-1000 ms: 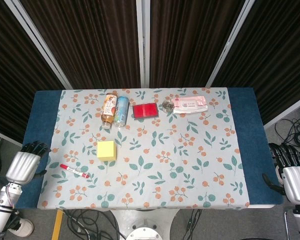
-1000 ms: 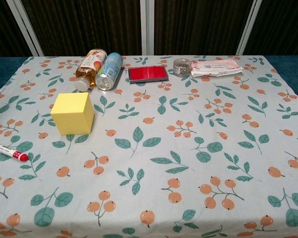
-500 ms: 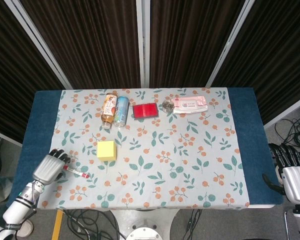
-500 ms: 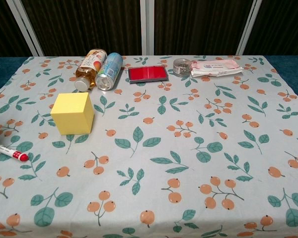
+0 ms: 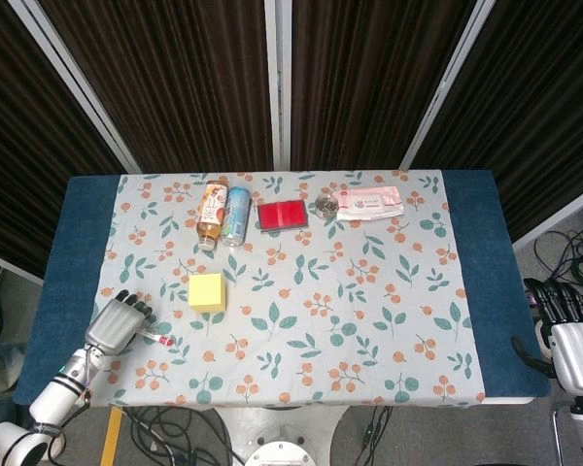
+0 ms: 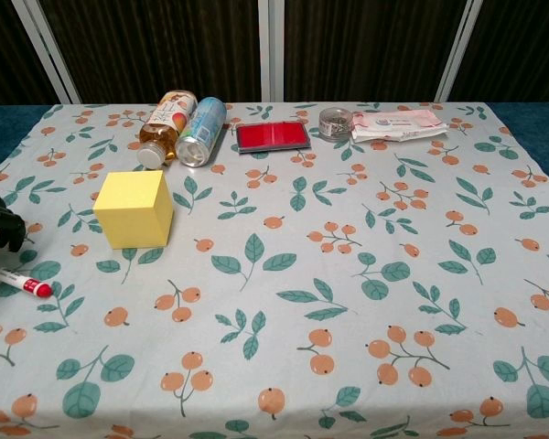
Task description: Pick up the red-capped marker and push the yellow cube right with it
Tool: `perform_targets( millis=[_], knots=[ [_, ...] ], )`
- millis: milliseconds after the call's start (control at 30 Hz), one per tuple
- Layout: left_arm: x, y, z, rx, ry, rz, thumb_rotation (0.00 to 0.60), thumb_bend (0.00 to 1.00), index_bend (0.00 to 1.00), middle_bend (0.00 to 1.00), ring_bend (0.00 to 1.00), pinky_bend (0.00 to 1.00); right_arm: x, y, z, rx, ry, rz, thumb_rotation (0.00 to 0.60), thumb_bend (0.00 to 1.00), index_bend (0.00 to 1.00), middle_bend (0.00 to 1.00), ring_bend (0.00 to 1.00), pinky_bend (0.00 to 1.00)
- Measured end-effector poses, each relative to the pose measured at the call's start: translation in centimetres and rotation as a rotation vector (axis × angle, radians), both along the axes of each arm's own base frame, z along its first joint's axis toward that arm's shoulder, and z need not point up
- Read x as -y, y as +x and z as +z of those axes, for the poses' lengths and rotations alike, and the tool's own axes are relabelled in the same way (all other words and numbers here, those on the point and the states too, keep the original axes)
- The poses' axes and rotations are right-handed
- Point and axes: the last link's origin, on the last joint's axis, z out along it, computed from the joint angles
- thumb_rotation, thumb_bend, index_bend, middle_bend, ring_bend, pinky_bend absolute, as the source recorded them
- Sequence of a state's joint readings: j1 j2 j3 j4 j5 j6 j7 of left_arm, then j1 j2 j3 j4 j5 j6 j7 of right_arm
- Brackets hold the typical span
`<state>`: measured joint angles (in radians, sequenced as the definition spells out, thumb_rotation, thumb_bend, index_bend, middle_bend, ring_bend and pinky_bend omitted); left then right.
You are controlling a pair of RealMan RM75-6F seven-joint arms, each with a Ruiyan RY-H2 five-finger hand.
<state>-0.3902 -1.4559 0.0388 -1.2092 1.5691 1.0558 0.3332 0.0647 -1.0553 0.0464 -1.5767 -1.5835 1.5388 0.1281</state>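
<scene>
Two robot hands flanked the table: the left hand (image 5: 120, 321), fingers spread, was closing on the red-capped marker (image 6: 16, 280) near the yellow cube (image 5: 207, 291), while the right hand (image 5: 567, 335) was held open off the right edge.

The left hand (image 5: 120, 323), silver-backed with black fingers, is seen at the lower left of the head view, its fingers spread and pointed toward the upper right; it is closing on the red-capped marker. Its forearm is angled down to the lower left corner. In the chest view only its dark fingertips (image 6: 0, 224) are seen at the left edge. The right hand (image 5: 568, 335) is held at the lower right edge, fingers up and apart, empty.
</scene>
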Motion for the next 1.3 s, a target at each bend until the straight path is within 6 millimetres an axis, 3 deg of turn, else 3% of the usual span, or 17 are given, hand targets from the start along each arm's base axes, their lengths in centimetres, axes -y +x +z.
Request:
perform_targets(
  millis=[467,900,1033,1300],
  knots=[
    [0.0,-0.1,-0.8,-0.021,-0.011,0.011,0.6,0.35,0.54,0.6,0.38,0.32,0.1,-0.2,-0.1,0.001,0.004,-0.005,0.6,0.2,0.0,0.1,0.0,0.0],
    [-0.1,-0.5,-1.0,-0.004,-0.012,0.021,0.6,0.42,0.62,0.68,0.47,0.48,0.1,-0.1,-0.1,0.0,0.003,-0.006,0.6,0.2,0.0,0.1,0.0,0.0],
    [-0.1,-0.5,-0.6,0.048,0.007,0.018,0.6,0.47,0.67,0.72,0.52,0.56,0.1,-0.1,0.0,-0.002,0.002,-0.005,0.6,0.2,0.0,0.1,0.0,0.0],
    [-0.6,-1.9,1.2,0.145,0.057,0.05,0.6,0.49,0.67,0.72,0.53,0.59,0.0,0.0,0.1,-0.002,-0.003,-0.003,0.6,0.2,0.0,0.11,0.0,0.0]
  ],
)
